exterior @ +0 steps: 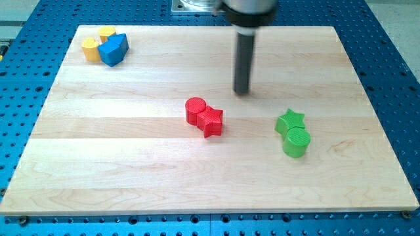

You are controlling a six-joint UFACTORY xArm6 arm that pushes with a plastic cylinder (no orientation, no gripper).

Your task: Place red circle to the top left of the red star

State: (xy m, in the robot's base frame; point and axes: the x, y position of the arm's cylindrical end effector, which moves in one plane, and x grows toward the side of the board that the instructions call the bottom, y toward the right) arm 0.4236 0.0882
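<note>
The red circle (195, 109) lies near the middle of the wooden board (131, 164). It touches the red star (211, 120), sitting at the star's upper left. My tip (242, 91) is above and to the right of the two red blocks, apart from them by a clear gap.
A green star (290, 120) and a green circle (296, 141) touch each other at the view's right. Two yellow blocks (92, 49) (106, 33) and two blue blocks (114, 50) cluster at the top left corner. A blue perforated table surrounds the board.
</note>
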